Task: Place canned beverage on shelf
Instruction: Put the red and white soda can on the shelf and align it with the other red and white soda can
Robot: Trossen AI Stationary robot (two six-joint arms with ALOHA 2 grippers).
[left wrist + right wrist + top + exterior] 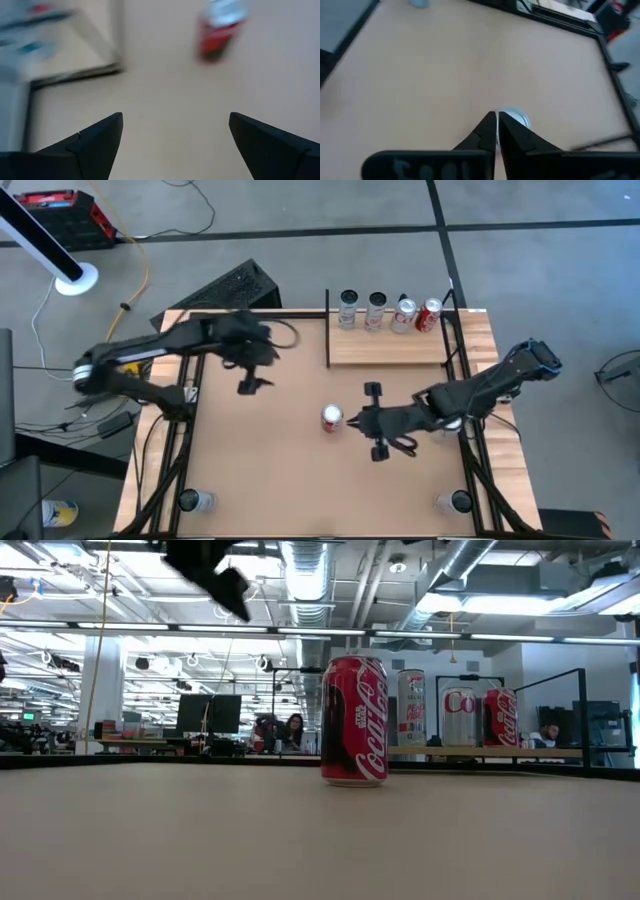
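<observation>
standing alone near the middle of the brown tabletop (280, 470), a red coca-cola can (332, 418) is upright, with bare board on every side of it. the shelf (388, 346), a pale wood platform with thin black uprights, lies at the far edge of the table, right of centre; four cans (389, 311) stand in a row along its back edge, and the front strip of its planks is bare. between the shelf's front edge and the lone can runs an open band of tabletop. the right gripper (375, 420) is high over the table just right of the can, its fingers drawn together with only a sliver between them, holding nothing; in the right wrist view the can's silver top (516, 117) shows just past the fingertips. the left gripper (250, 384) hangs over the far-left part of the table, well apart from the can, its fingers (100, 140) spread wide and empty. black frame rails (470, 410) border the table's left and right edges.
</observation>
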